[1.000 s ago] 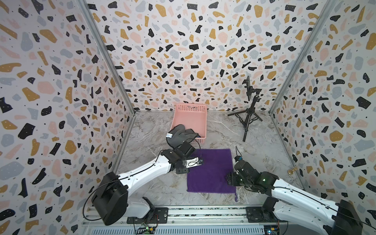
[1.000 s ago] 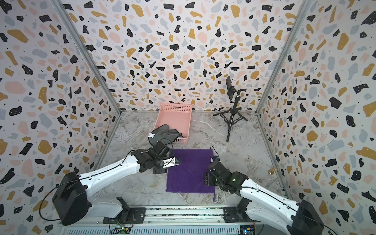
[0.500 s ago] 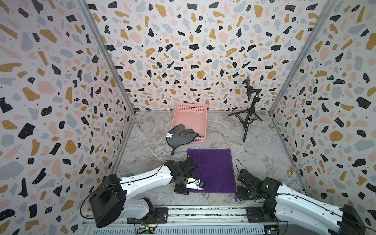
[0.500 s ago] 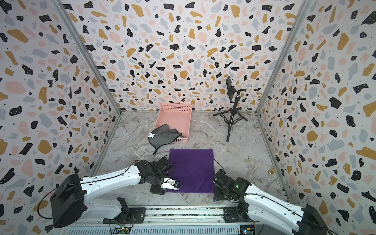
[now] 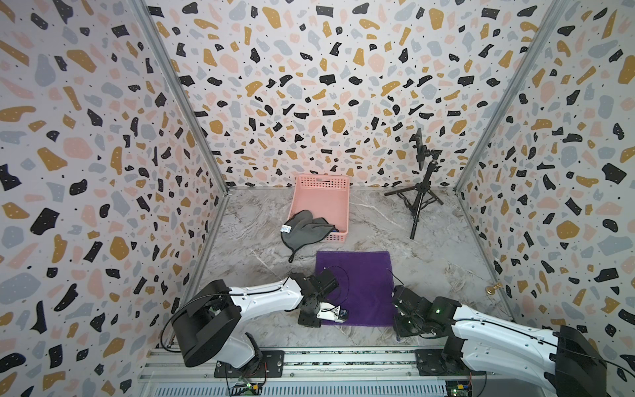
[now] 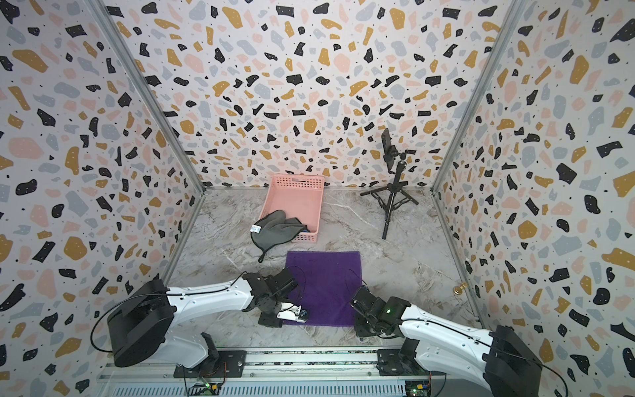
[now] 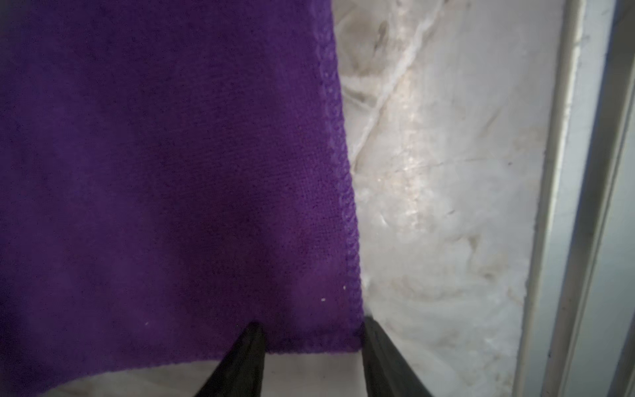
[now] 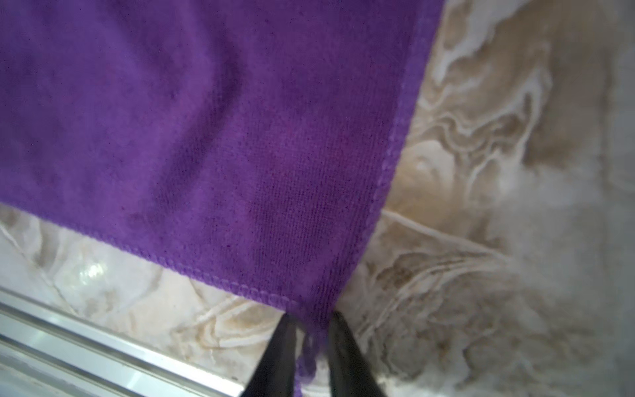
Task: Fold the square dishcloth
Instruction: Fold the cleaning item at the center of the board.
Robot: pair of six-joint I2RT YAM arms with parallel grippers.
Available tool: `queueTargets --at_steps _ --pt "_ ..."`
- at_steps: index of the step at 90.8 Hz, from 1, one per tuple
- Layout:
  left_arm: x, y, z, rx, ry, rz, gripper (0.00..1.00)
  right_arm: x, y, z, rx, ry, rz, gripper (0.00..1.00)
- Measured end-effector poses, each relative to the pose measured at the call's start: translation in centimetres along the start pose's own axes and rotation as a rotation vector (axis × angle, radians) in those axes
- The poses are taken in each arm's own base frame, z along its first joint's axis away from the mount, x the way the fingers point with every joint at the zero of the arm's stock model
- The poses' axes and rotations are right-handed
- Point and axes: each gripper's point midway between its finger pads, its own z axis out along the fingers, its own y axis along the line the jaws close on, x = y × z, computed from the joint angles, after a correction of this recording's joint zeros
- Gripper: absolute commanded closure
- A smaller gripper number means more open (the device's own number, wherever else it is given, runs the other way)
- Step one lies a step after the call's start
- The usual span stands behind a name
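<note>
The purple square dishcloth (image 5: 357, 285) (image 6: 324, 285) lies flat on the marble table. My left gripper (image 7: 309, 326) is down at its near left corner (image 5: 318, 321). Its jaws stand apart: one fingertip (image 7: 252, 335) rests on the dishcloth (image 7: 171, 172) and the other fingertip (image 7: 372, 330) sits just off its near hem, so it is open around the corner. My right gripper (image 8: 311, 318) is at the near right corner (image 5: 398, 328). It is shut on the dishcloth (image 8: 240, 137), with bunched purple fabric between the tips.
A pink basket (image 5: 321, 202) stands behind the dishcloth, with a grey cloth (image 5: 305, 230) draped over its front rim. A black tripod (image 5: 421, 192) is at the back right. A small brass object (image 5: 493, 288) sits by the right wall. A metal rail (image 8: 103, 343) runs along the near edge.
Both arms came from the dishcloth's middle sides back to its near corners. The right gripper closed on the near right corner. The left jaws narrowed around the near left corner.
</note>
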Motion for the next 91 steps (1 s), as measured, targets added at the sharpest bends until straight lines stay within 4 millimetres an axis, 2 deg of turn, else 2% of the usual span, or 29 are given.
queueTargets --at_steps 7,21,33,48,68,80,91 --pt "0.1 0.3 0.0 -0.020 0.010 -0.003 1.00 0.0 0.0 -0.1 0.006 -0.001 -0.012 1.00" --pt "0.5 0.4 -0.3 -0.030 0.031 -0.018 1.00 -0.3 0.1 -1.7 -0.002 -0.049 -0.034 1.00" --pt "0.7 -0.1 -1.7 -0.040 0.021 -0.029 1.00 -0.5 0.1 -3.3 -0.010 -0.092 -0.045 1.00" --pt "0.8 -0.4 -3.8 -0.079 -0.017 -0.042 1.00 0.4 -0.1 -4.5 0.012 -0.103 -0.090 1.00" --pt "1.6 -1.4 -5.0 -0.089 -0.027 -0.069 1.00 0.9 0.4 -6.0 0.019 -0.120 -0.144 1.00" --pt "2.0 -1.9 -5.5 -0.093 -0.029 -0.078 1.00 0.7 0.8 -6.9 0.013 -0.137 -0.154 1.00" --pt "2.3 -1.4 -5.9 -0.124 -0.024 -0.090 1.00 -0.2 1.2 -7.9 0.025 -0.173 -0.159 1.00"
